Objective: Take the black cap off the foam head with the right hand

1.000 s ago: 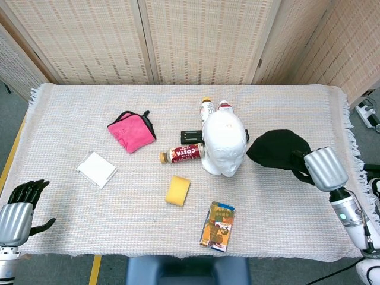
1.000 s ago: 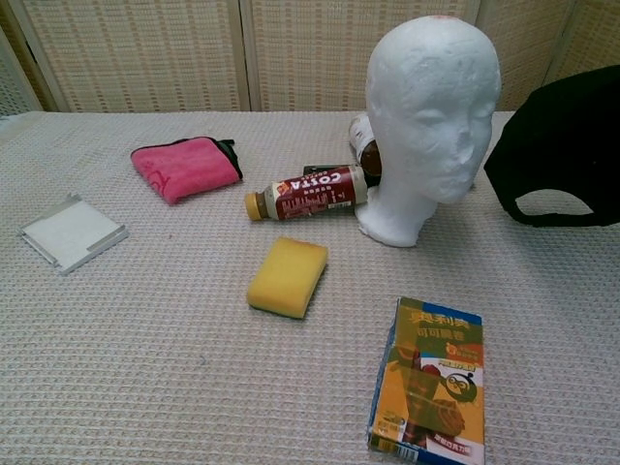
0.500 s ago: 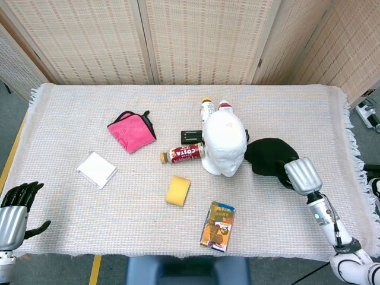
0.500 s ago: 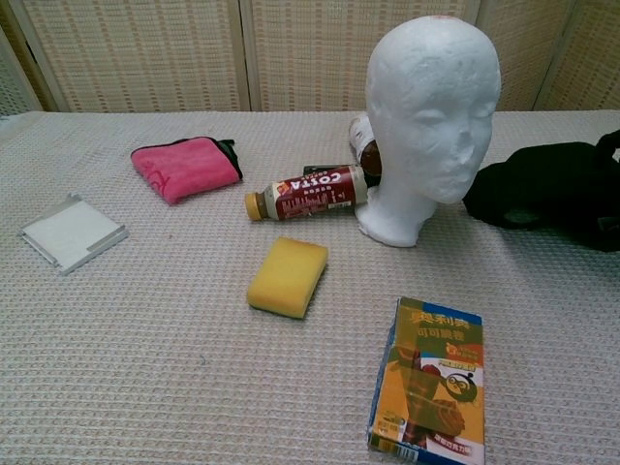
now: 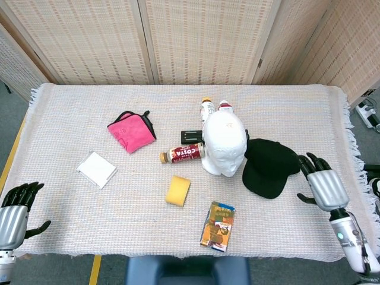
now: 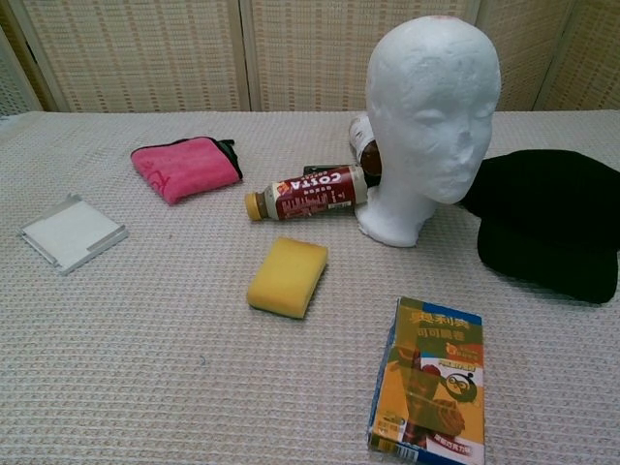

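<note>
The cap (image 5: 268, 167) is lying flat on the tablecloth (image 5: 71, 113), off the foam head (image 5: 224, 142) and just beside it on the robot's right, its near edge touching or almost touching the head's base in the chest view. The head is standing upright and bare.

The right hand (image 5: 321, 185) is sitting just beyond the cap's outer edge, fingers spread apart and holding nothing; whether a fingertip is touching the cap cannot be told. The left hand (image 5: 16, 208) is held over the near left corner of the table, fingers loosely apart and gripping nothing.

Other items noted: a brown bottle (image 5: 181, 153) is lying on its side against the head's left. Two more bottles (image 5: 207, 107) are lying behind the head, with a small black device (image 5: 191, 136) beside them. A pink cloth (image 5: 131, 131) is lying toward the left, a white square pad (image 5: 96, 169) nearer the left edge. A yellow sponge (image 5: 178, 190) and a printed carton (image 5: 218, 225) are sitting toward the front.
</note>
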Robot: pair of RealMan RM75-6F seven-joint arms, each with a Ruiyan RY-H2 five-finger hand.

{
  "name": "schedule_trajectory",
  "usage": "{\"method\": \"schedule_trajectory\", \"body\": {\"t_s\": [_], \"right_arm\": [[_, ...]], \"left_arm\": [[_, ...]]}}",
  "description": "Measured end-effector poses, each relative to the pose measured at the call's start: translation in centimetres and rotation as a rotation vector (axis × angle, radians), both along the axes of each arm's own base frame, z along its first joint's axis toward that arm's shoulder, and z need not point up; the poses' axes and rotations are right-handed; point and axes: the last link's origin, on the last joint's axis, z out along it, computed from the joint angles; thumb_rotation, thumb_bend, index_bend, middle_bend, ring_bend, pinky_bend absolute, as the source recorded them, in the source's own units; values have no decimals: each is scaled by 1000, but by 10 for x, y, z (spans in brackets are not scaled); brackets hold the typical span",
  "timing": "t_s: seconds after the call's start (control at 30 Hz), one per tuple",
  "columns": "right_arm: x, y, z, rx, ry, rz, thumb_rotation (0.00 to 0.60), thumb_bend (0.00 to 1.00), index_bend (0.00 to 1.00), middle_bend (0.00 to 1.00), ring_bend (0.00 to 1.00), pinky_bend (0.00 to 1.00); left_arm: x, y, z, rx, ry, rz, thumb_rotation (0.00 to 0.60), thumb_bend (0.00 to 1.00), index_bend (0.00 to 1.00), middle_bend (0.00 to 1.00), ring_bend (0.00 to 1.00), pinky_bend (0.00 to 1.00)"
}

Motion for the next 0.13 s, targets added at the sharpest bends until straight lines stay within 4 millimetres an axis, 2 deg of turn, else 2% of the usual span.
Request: {"method": "schedule_trajectory", "body": {"t_s": [0.13], "right_arm": [[-6,40,13,-76,-25,-37,600,128,316,302,238,344]], "left_arm": [[0,-1,-3,-1,-5,-2,600,169,189,184,141,158]]}}
